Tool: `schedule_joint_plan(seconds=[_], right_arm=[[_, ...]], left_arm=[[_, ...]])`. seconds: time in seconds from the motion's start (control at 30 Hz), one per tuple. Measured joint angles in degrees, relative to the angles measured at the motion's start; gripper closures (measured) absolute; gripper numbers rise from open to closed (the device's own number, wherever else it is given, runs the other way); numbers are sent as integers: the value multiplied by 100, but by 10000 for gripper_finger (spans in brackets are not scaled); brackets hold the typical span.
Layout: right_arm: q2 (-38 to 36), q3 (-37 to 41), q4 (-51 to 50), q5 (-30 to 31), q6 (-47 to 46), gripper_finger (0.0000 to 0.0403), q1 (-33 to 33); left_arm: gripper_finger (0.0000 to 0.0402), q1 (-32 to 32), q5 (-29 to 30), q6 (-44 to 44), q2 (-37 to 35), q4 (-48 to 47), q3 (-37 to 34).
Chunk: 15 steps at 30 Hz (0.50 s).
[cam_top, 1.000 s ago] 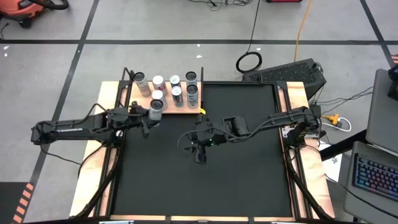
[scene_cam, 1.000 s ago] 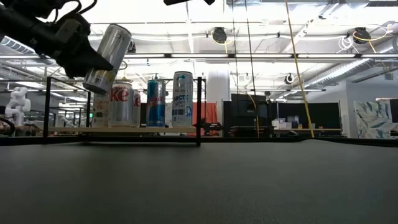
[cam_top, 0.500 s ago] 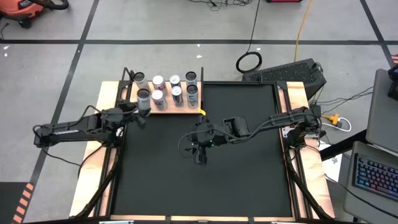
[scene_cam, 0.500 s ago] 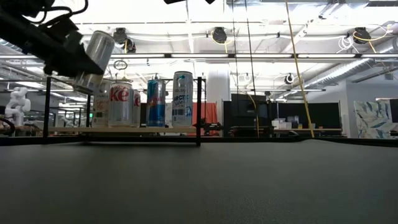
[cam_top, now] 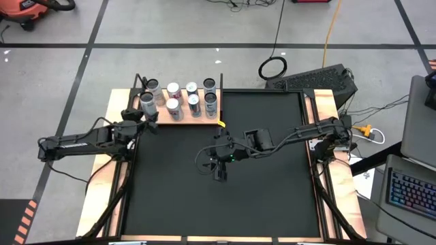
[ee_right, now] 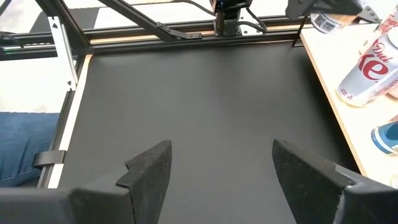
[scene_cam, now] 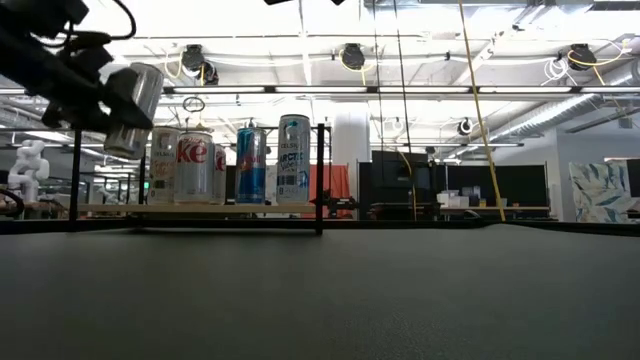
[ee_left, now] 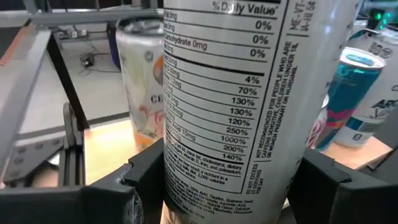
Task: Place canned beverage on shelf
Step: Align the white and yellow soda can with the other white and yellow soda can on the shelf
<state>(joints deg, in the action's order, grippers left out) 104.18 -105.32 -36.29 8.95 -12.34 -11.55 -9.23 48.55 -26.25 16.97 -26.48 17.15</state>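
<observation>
Silver and tilted, the canned beverage [cam_top: 146, 105] is clamped between the fingers of the left gripper [cam_top: 142, 110], held in the air over the left end of the shelf [cam_top: 197, 119], above its light-wood board. Its long axis leans off vertical, so the coming move likely needs it righted over the free corner beside the standing cans [cam_top: 191, 99]. The right gripper [cam_top: 219, 170] waits spread wide over the black mat [cam_top: 272, 184].

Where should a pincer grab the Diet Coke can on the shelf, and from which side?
Grip the Diet Coke can across its mid-body, coming level from the mat side. It stands upright at the shelf front; cans crowd behind and beside it, so a top approach is probably tighter.
</observation>
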Motion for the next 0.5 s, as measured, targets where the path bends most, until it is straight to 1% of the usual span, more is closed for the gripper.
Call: schedule_joint_plan(seconds=[0.1,0.3,0.37,0.5], right_arm=[[0,0,2,0,0,144,-26],[2,0,0,0,0,144,-82],[2,0,2,0,0,144,-90],[2,0,6,0,0,144,-90]], left_arm=[[155,0,205,-46,0,364,-381],[155,0,594,-45,2,1392,-1191],[155,-1,649,4,27,1672,-1278],[155,0,682,302,39,1814,-1297]])
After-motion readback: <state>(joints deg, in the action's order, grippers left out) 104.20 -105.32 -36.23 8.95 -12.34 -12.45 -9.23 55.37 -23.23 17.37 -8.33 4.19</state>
